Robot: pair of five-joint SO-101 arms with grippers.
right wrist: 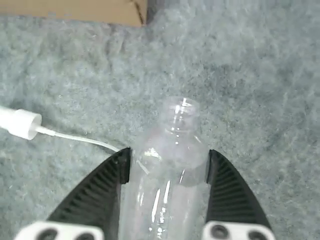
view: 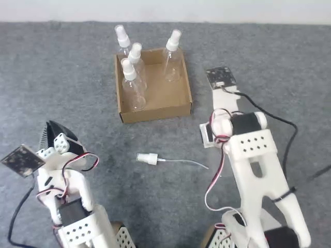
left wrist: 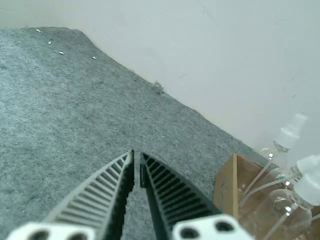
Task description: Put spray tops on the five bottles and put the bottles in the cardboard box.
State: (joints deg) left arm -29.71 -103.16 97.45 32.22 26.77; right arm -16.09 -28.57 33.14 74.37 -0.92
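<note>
- My right gripper (right wrist: 168, 155): clamped on a clear bottle (right wrist: 172, 132), neck bare and open.
- Spray top (view: 147, 158): lying flat on the grey mat (view: 77, 77) between my two arms, thin tube trailing toward the right arm.
- My left gripper (left wrist: 137, 159): fingers pressed together, above the mat.
- Cardboard box (view: 155, 111): farther off, holding capped bottles (view: 133, 82). Four tops counted; I cannot tell whether the rearmost is inside.

grey felt-like mat (view: 62, 77) meets a white wall (left wrist: 225, 60) — small pale specks (left wrist: 50, 42), perhaps lint, near it.
</note>
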